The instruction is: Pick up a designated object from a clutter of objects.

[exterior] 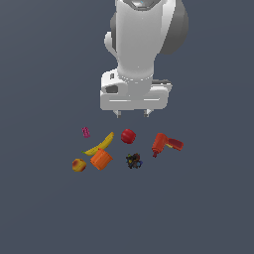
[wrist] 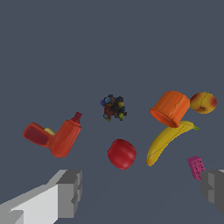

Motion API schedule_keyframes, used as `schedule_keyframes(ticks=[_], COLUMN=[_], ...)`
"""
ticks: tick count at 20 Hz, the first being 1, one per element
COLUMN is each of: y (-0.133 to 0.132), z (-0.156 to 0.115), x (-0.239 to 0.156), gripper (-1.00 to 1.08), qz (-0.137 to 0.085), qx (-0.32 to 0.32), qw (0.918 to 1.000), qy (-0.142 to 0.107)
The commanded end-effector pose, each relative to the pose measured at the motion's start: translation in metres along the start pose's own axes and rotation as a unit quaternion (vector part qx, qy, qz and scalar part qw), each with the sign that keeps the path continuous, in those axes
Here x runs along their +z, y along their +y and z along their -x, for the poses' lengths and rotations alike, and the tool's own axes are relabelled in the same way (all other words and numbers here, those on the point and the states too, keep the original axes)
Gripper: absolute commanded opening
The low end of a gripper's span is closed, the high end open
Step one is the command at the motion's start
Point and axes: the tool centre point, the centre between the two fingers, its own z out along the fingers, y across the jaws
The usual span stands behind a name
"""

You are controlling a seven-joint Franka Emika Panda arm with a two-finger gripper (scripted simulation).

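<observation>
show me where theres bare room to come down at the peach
Bare floor borders the peach on the exterior view's left and near side. Its other side is crowded: cup close by, banana touching the cup. The open gripper hangs above the apple.

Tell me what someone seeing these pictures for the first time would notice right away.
The big white arm fills the top of the exterior view, its gripper open above a small clutter of objects. Brightest are the red apple near the middle, the yellow banana beside the orange cup, and the red-orange drill on the exterior view's right. The peach-like fruit lies at the exterior view's left edge of the group.
</observation>
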Motion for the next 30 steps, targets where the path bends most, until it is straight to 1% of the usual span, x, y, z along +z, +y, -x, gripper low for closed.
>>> schedule_keyframes(ticks=[1,4,9,12,21,30], y=[0.000,-0.001,-0.004,-0.005,-0.002,0.018], z=[0.000,0.000,0.000,0.000,-0.002,-0.015], x=[0.000,0.000,-0.001,-0.002,0.001,0.015], gripper=[1.00,1.00,1.00,1.00,1.00,1.00], qz=[0.000,-0.002,-0.014,-0.017,-0.016,-0.011], qx=[0.000,0.002,0.013,0.015,0.008,-0.031], qw=[1.0000,1.0000,0.9998,0.9997,0.9998,0.9994], qy=[0.000,-0.001,-0.005,-0.006,-0.005,-0.003])
